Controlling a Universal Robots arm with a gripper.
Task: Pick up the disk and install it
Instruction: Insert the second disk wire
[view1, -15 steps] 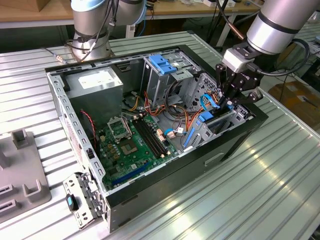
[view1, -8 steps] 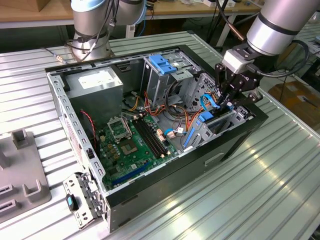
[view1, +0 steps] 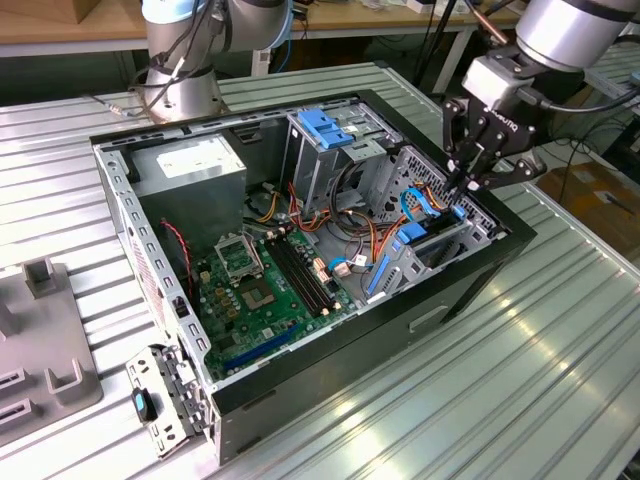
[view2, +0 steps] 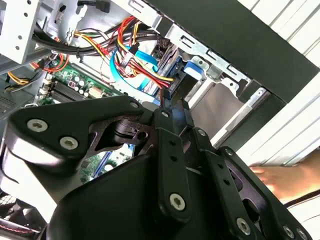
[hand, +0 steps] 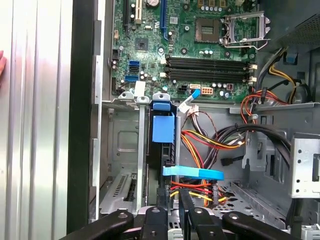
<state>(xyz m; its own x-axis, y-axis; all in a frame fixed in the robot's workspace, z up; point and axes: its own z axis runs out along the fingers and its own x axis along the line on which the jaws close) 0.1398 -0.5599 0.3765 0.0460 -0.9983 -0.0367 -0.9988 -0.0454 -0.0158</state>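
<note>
The disk (hand: 163, 129), a grey drive in a bright blue carrier, stands on edge in a slot of the lower drive bay, by the black wall of the open computer case (view1: 480, 275). In the exterior view the disk (view1: 415, 237) sits low in that bay. My gripper (view1: 462, 188) hangs just above the bay's end nearest that view's right. In the first wrist view the gripper (hand: 171, 196) has its fingers close together over the disk's near end, with cables showing behind the narrow gap. In the second wrist view the gripper (view2: 172, 97) points at the blue carrier (view2: 192, 75).
A motherboard (view1: 265, 280) fills the case floor, and orange, yellow and blue cables (hand: 205, 145) run beside the bay. A tall grey cage (view1: 330, 150) with a blue bracket stands behind. A person's hand (view2: 280, 177) rests on the ribbed table outside the case. A second arm's base (view1: 185, 70) stands at the back.
</note>
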